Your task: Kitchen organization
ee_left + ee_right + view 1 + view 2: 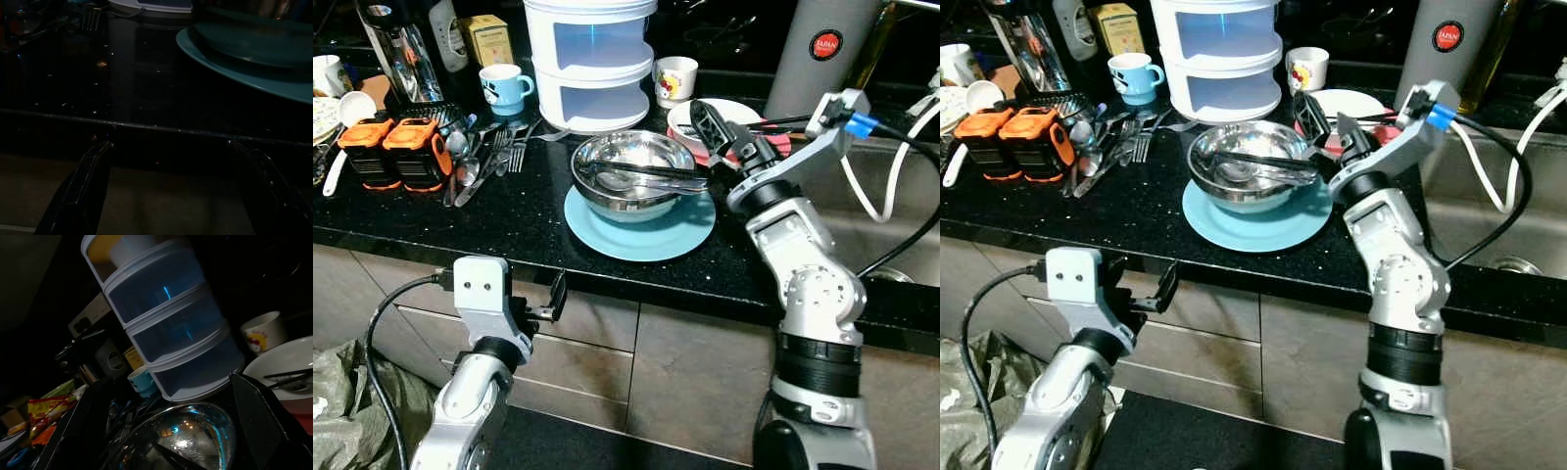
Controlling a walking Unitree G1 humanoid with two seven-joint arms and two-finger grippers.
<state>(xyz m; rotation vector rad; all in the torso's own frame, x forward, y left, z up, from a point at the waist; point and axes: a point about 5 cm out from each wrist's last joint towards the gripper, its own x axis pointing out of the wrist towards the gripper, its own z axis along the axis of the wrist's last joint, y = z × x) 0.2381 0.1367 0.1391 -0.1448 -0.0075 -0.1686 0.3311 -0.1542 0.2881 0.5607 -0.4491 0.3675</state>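
— Nearest to the camera, what do you see?
— Both silver arms. The left gripper [548, 302] hangs below the black counter [509, 220] edge, in front of the cabinet drawers [597, 343]; its fingers stand apart, holding nothing.
— And the task's thing?
— A steel bowl [631, 166] sits on a light blue plate [641, 235] near the counter's front edge, roughly in the middle. Black chopsticks [641, 174] lie across the inside of the bowl.
— The other claw?
— The right gripper [720, 132] is raised over the counter, just beside the bowl's right rim, fingers spread wide and empty. The wrist view looks between them into the bowl.
— Further out?
— Behind the bowl stands a white tiered container [589, 59]. A blue mug [504, 86] is on its left, a white cup [674, 78] with a red print on its right. A white bowl [729, 113] lies behind the right gripper. Loose cutlery [494, 157] is spread to the bowl's left, beside two orange-and-black battery packs [396, 147]. A sink [876, 220] lies at the far right.
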